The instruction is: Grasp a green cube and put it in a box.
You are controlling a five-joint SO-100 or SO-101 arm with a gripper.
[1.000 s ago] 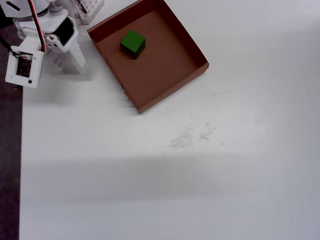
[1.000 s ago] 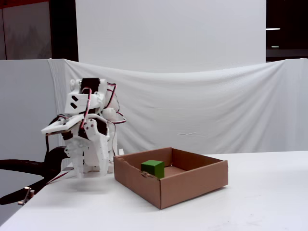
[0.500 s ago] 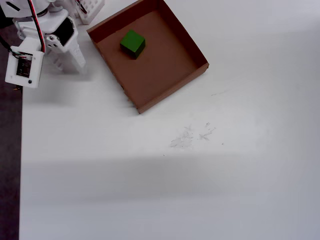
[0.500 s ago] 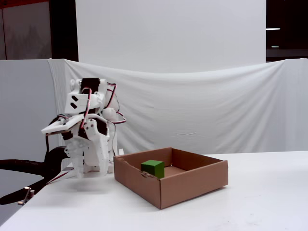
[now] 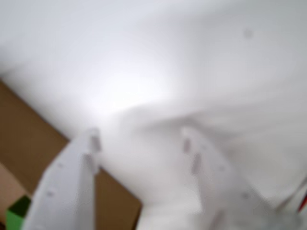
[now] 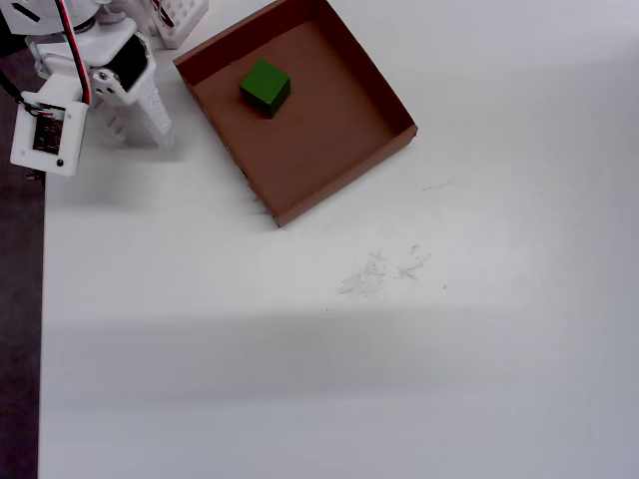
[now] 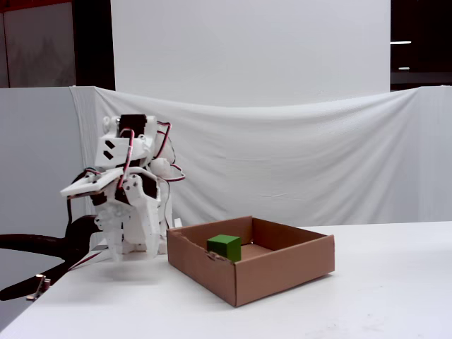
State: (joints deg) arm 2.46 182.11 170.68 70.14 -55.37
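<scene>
We see the green cube (image 6: 266, 86) resting flat on the brown floor of the box (image 6: 339, 150), a small matte block with its upper face lit brighter than its sides. In the overhead view it sits in the box's upper-left part, near the wall that faces the pincer (image 6: 150, 125), and to the right of the pincer with that wall between them. The box is a shallow square cardboard tray, open on top, turned diagonally on the white surface. In the fixed view the cube (image 7: 224, 247) shows just above the near-left wall of the box (image 7: 282, 272), right of the pincer (image 7: 131, 244). In the blurred wrist view, the cube's corner (image 5: 14, 215) peeks in at lower left, beside the left finger.
</scene>
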